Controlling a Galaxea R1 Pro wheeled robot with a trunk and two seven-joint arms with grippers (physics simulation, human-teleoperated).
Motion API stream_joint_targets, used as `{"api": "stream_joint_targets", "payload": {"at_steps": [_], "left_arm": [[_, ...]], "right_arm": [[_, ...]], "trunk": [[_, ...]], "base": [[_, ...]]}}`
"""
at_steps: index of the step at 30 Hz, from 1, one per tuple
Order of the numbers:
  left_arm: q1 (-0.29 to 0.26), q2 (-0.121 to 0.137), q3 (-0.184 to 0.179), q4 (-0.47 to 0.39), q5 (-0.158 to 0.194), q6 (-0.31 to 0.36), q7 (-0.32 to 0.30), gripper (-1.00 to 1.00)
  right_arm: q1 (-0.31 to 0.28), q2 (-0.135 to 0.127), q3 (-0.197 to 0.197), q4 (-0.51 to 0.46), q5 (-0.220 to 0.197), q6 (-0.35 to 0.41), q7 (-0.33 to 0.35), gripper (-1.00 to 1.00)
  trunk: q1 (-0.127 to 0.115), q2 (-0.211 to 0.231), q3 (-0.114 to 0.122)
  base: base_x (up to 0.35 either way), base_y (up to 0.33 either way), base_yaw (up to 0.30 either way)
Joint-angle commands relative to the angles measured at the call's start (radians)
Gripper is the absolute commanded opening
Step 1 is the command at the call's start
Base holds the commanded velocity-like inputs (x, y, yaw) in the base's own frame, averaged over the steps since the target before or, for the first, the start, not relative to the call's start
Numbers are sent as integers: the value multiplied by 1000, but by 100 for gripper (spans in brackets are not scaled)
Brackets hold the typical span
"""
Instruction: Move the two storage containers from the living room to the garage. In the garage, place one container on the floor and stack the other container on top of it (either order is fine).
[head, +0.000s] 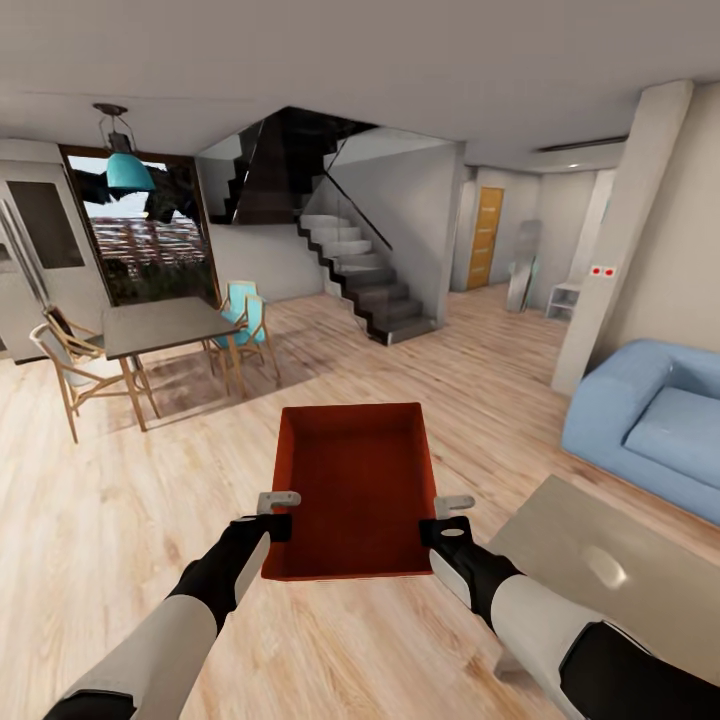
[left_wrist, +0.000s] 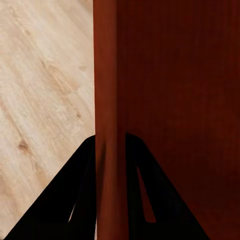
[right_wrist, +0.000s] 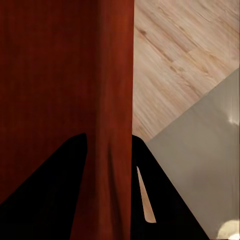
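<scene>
Between both pinching tools (head: 279, 512) (head: 447, 517), storage container (head: 352, 490), long axis pointing ahead.

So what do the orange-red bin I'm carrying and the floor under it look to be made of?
The orange-red open-topped rectangular bin looks like matte moulded plastic: uniform colour, thin walls, no gloss; faint streaks leave it open. The light plank floor looks like satin-finished wood or laminate: grain, knots and seams show.
</scene>
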Motion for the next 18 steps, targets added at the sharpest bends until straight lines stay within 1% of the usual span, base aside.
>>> {"api": "stream_joint_targets", "payload": {"at_steps": [1,18], "left_arm": [[0,0,-1,1,1,7,12,-100],[0,0,-1,1,1,8,12,-100]], "right_arm": [[-2,0,-29,-3,28,-26,-29,-100],[-2,0,-29,-3,28,-25,-29,-100]], "trunk": [[1,-2,-2],[1,-2,-2]], "base": [[307,149,0],[307,151,0]]}}
